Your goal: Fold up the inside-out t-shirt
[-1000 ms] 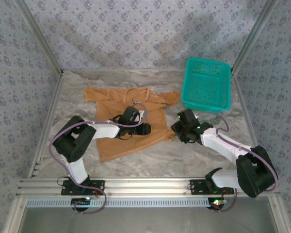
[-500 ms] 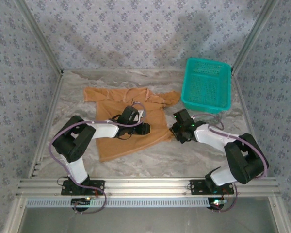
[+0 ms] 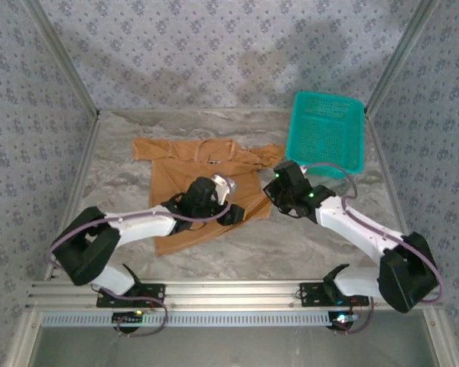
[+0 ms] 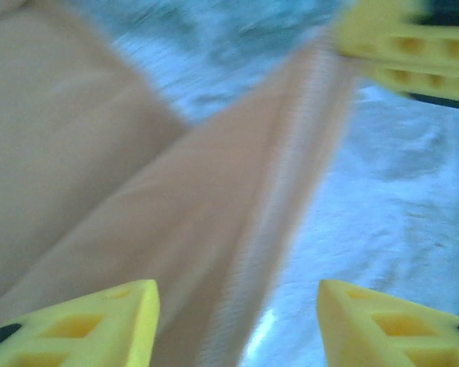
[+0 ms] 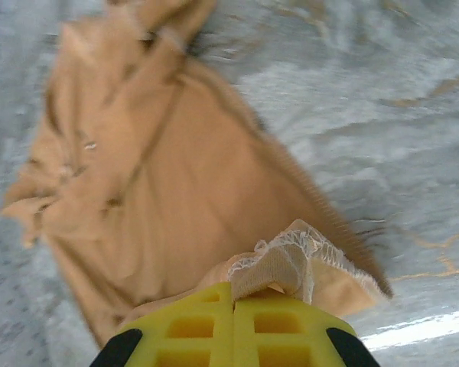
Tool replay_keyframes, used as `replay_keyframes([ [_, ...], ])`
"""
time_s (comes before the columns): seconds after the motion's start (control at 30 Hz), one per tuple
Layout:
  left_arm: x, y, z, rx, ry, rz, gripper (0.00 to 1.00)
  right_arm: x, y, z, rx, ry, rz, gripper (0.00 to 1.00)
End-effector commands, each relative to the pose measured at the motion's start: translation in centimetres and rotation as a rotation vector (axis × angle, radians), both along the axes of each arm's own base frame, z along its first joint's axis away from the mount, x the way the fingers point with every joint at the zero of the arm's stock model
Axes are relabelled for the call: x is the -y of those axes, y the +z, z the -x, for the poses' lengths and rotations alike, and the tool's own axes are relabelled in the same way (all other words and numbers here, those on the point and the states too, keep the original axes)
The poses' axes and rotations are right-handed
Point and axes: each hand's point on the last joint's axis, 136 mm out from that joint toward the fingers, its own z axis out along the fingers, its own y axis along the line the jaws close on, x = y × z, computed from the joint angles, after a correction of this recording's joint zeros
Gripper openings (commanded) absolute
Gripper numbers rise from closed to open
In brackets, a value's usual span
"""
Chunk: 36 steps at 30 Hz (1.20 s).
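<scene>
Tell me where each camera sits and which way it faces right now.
Top external: above and behind the bases, looking down at the table, t-shirt and basket; both arms show.
Left wrist: low over the table, facing along the t-shirt's edge; the open left end effector frames the bottom.
Right wrist: looking down at the t-shirt; right end effector shut on its hem.
Shared: both wrist views show that t-shirt edge.

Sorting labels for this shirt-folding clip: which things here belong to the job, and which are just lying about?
In the job: t-shirt; right gripper, shut on its hem; left gripper, open over the fabric.
Lying about: teal basket; marble table.
</scene>
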Motion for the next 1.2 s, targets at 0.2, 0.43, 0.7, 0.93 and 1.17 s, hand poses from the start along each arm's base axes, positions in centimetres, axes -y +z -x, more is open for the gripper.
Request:
replay_keyframes([
  [0.2,2.1,2.1,0.2,0.168,-0.051,-0.013,0.67,0.3,2.1,0.5,0.046,0.013,0.058,0.00],
  [0.43,1.4,-0.2,-1.0,0.185,0.000,-0.124,0.69,0.5,3.0,0.6,0.067,0.011,0.050,0.00],
  [0.7,1.6,-2.1,-3.1,0.228,0.057,-0.208,0.68,0.3,3.6,1.0,0.077,0.022,0.042,0.00],
  [0.93,-2.5,-3.1,-4.8,0.234,0.148,-0.391,0.41,2.8,4.9,1.8,0.094,-0.011,0.049,0.00],
  [1.17,-9.7,-4.5,-4.8,0.087,0.313,-0.431,0.23,5.6,6.8,1.8,0.131,-0.069,0.024,0.00],
])
